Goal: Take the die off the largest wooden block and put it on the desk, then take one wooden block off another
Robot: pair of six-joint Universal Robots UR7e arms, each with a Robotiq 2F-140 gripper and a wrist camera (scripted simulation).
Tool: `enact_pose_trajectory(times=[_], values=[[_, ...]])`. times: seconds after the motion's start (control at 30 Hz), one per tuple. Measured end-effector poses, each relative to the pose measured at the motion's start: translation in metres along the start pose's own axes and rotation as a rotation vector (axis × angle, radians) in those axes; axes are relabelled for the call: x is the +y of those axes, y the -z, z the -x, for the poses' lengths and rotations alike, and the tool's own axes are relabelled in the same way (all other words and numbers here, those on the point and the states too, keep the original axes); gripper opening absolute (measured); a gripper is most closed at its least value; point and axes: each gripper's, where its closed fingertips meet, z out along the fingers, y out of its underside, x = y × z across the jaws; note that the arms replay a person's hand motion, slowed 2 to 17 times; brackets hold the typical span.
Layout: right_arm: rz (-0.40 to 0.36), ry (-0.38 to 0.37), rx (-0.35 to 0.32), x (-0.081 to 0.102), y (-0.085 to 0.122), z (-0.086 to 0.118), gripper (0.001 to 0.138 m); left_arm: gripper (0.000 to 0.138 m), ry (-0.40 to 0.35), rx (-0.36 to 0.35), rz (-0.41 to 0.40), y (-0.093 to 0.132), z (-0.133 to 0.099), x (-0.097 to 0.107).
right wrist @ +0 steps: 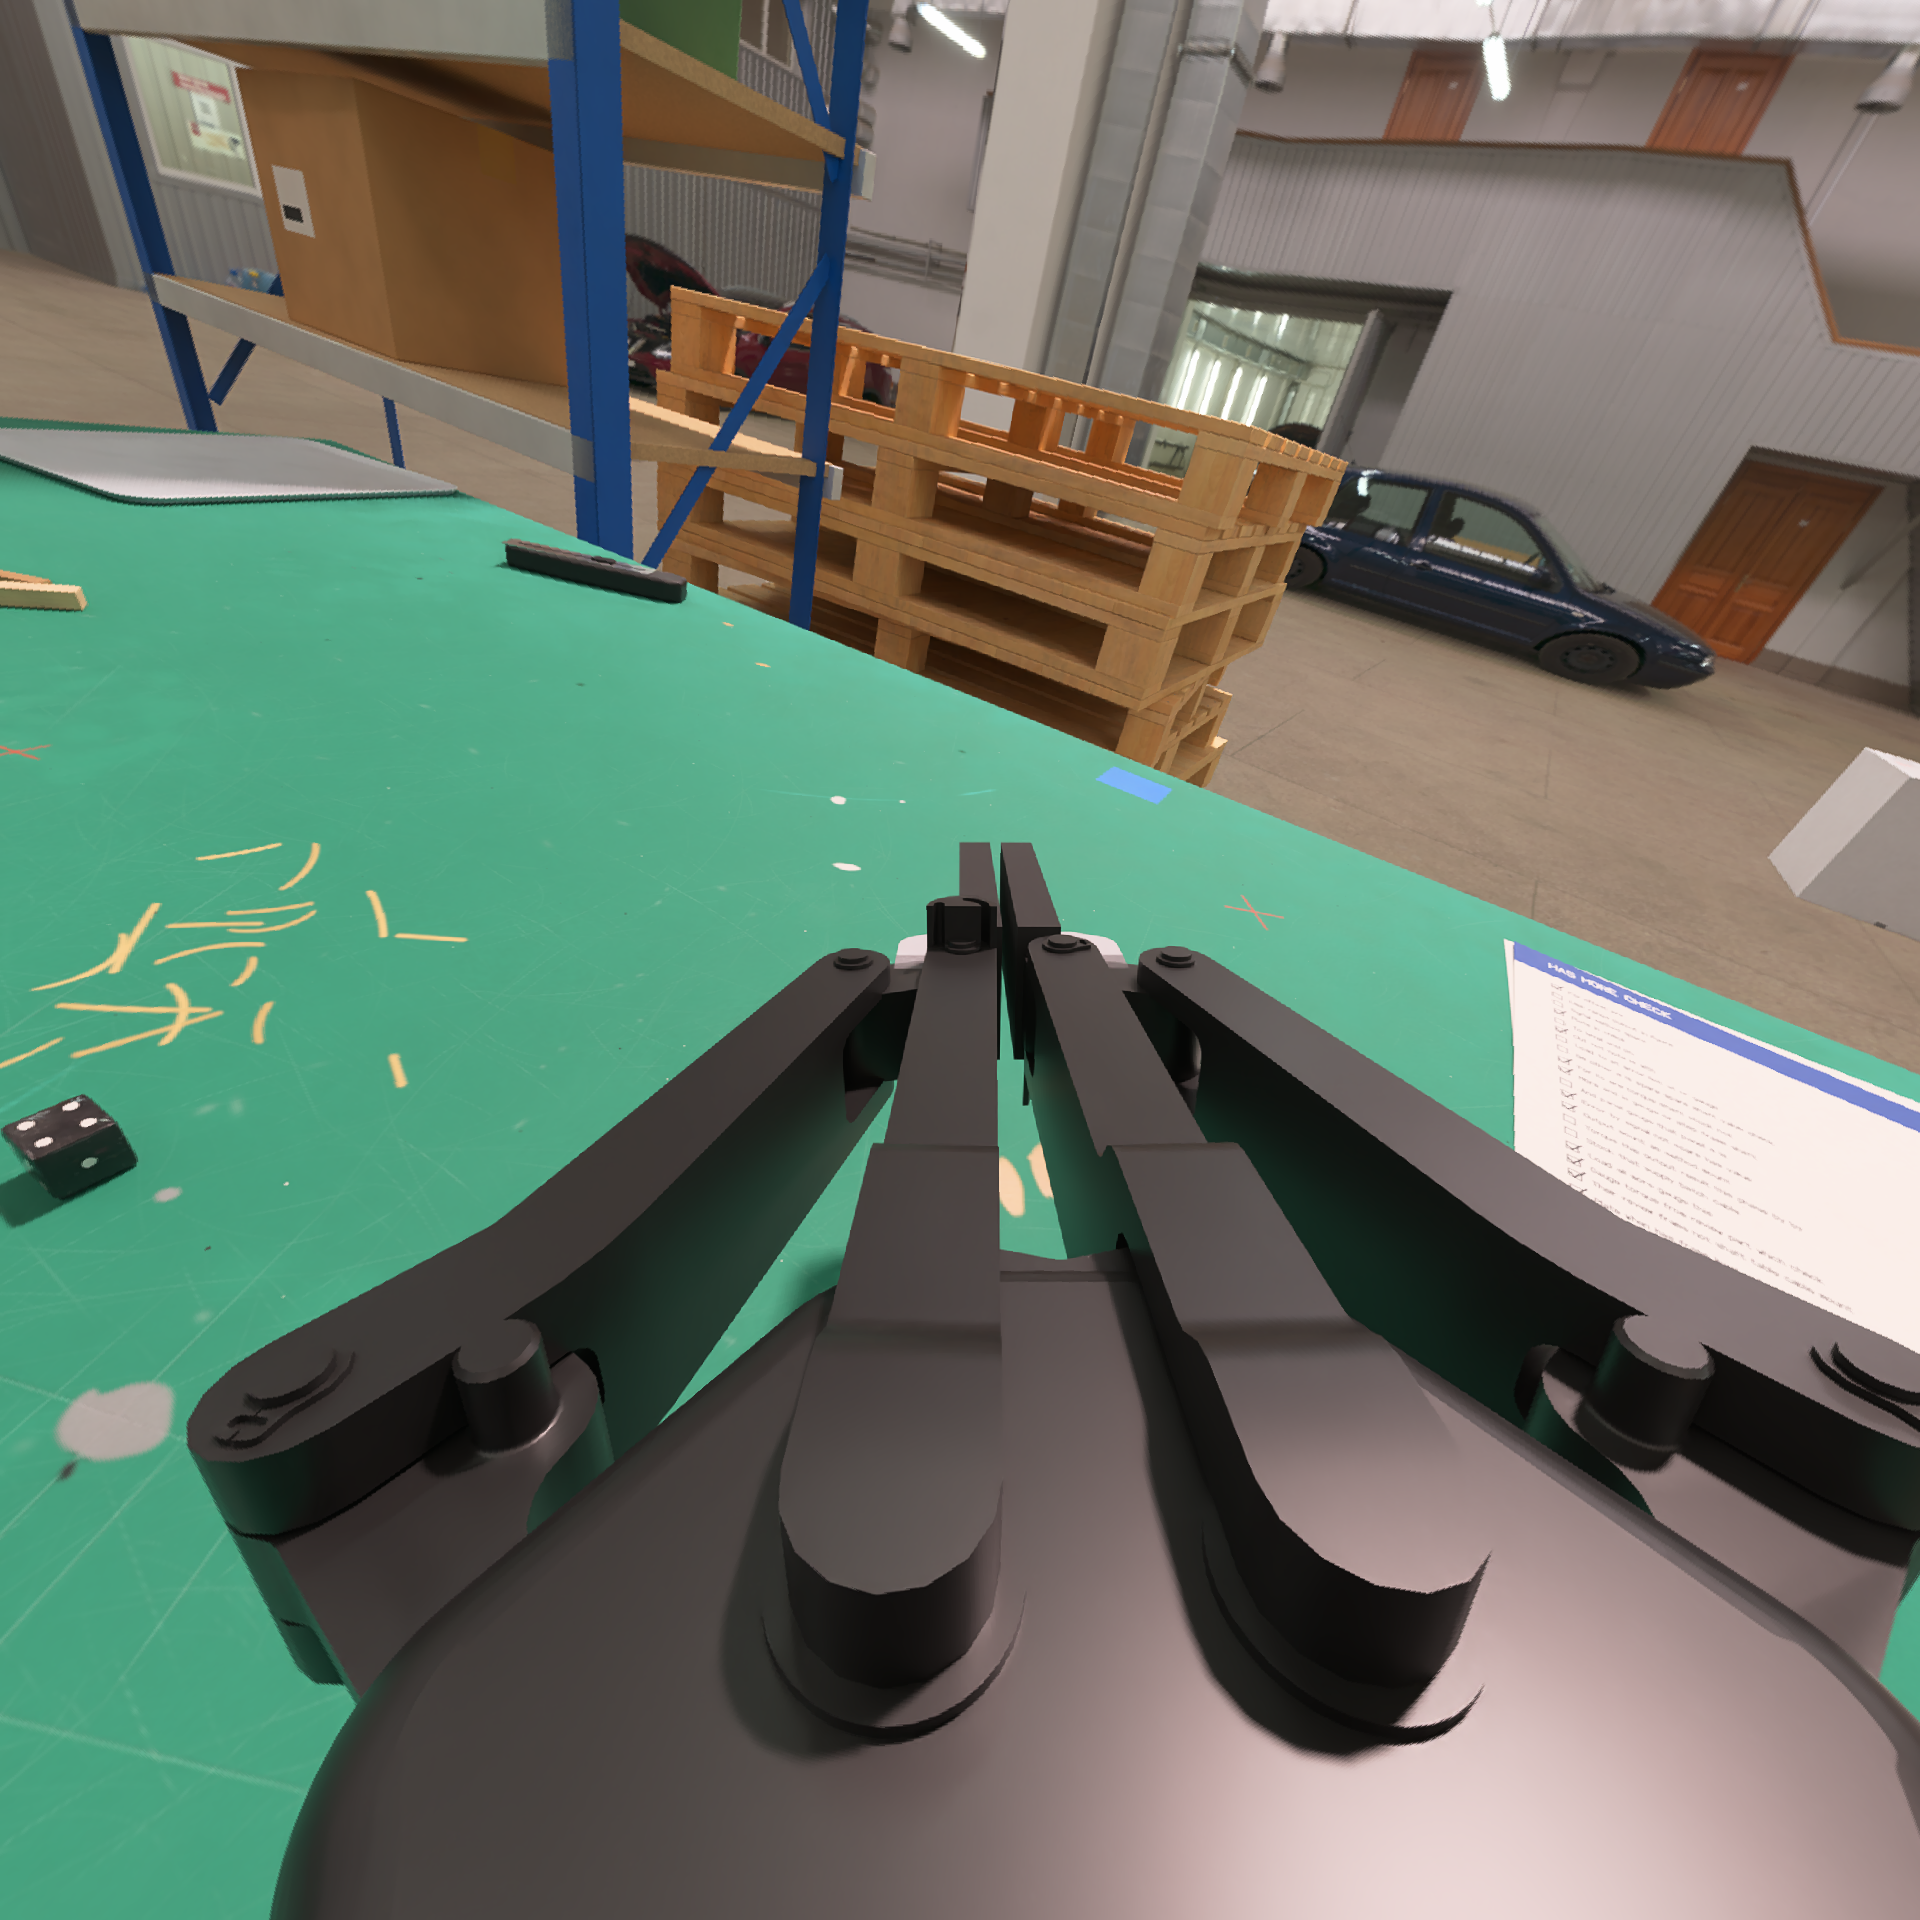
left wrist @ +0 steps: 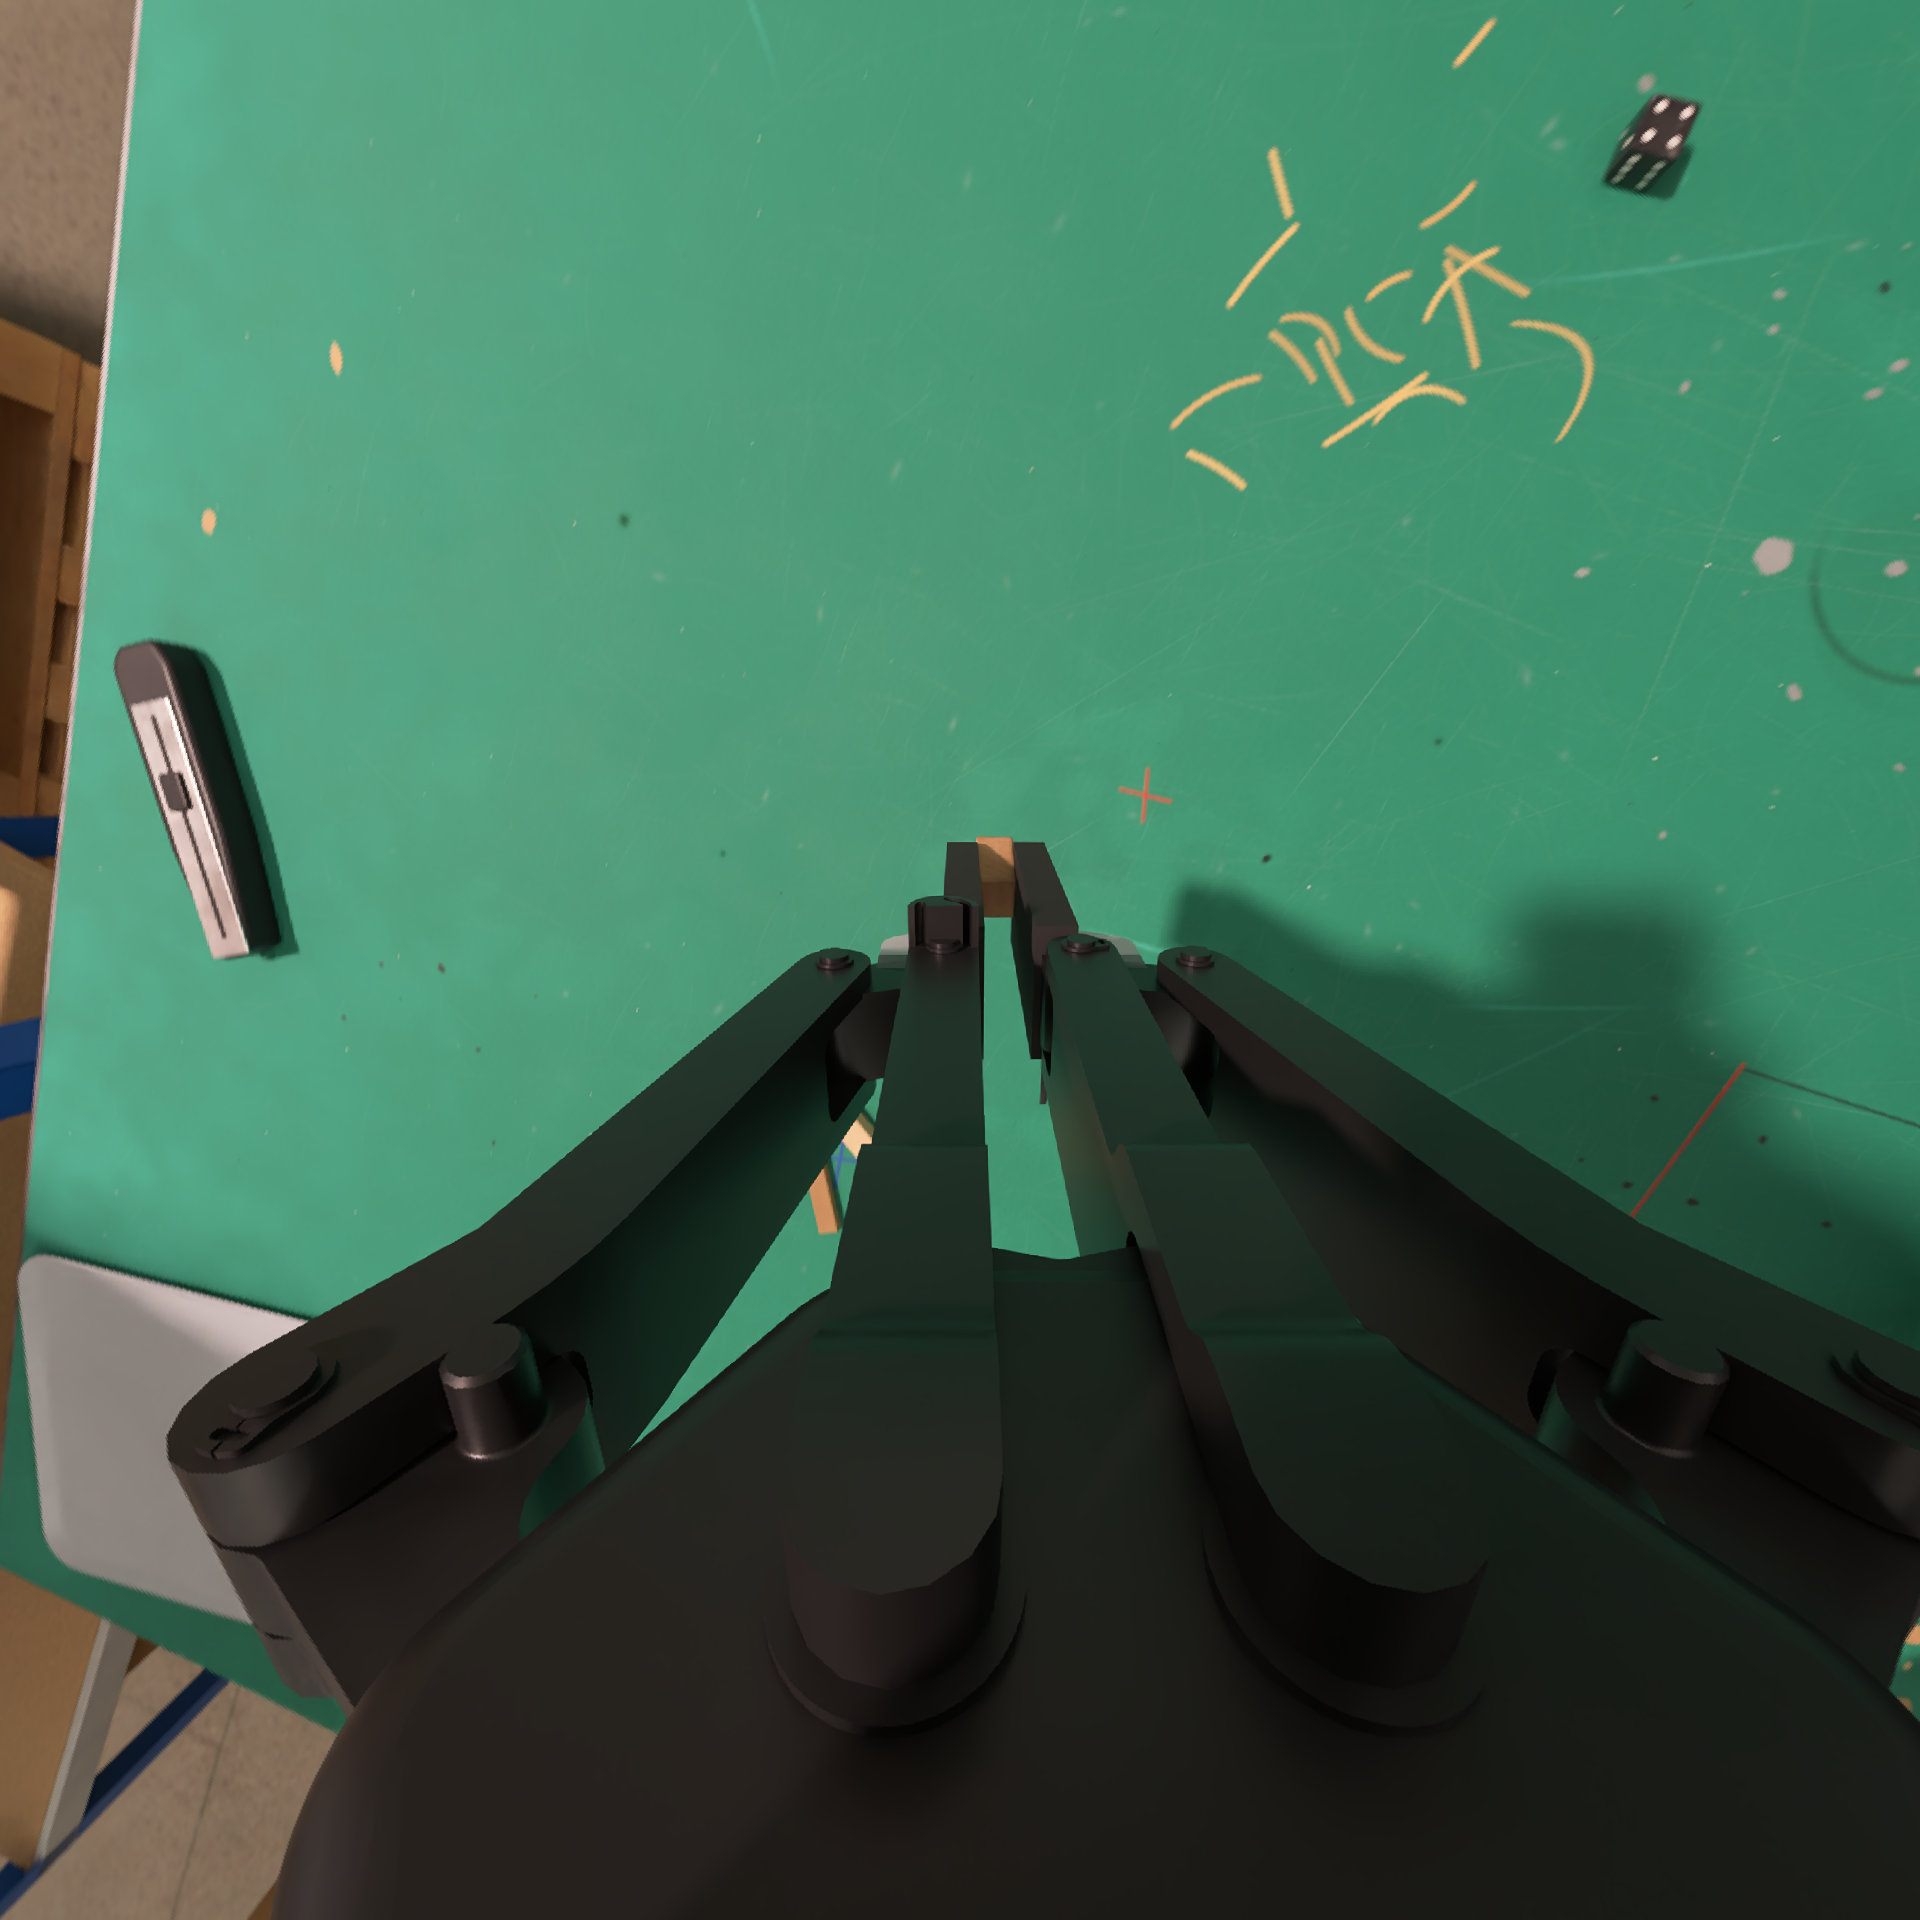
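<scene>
A black die with white pips point(left wrist: 1652, 143) lies on the green desk point(left wrist: 727, 520) at the far right of the left wrist view. It also shows in the right wrist view point(right wrist: 71, 1143), at the left edge. My left gripper point(left wrist: 995, 868) is shut on a small wooden block point(left wrist: 995, 878) and holds it above the desk. A bit of another wooden piece point(left wrist: 840, 1179) shows under the left gripper's links, mostly hidden. My right gripper point(right wrist: 995, 868) is shut and empty, above the desk. A wooden block point(right wrist: 42, 594) lies at the far left of the right wrist view.
A grey utility knife point(left wrist: 197, 800) lies at the desk's left, seen as a dark bar in the right wrist view point(right wrist: 594, 571). A white tablet-like plate point(left wrist: 114, 1434) sits near the left edge. A printed sheet point(right wrist: 1704, 1122) lies at the right. Pallets point(right wrist: 987, 540) and shelving point(right wrist: 592, 312) stand beyond the desk.
</scene>
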Motion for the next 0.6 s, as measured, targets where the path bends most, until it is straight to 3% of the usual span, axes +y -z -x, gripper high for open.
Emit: enact_pose_trajectory(times=[0.6], values=[[-0.008, -0.002, -0.001, -0.002, 0.001, 0.0, 0.003, 0.009, -0.166, 0.04, -0.146, -0.005, -0.061, -0.071]])
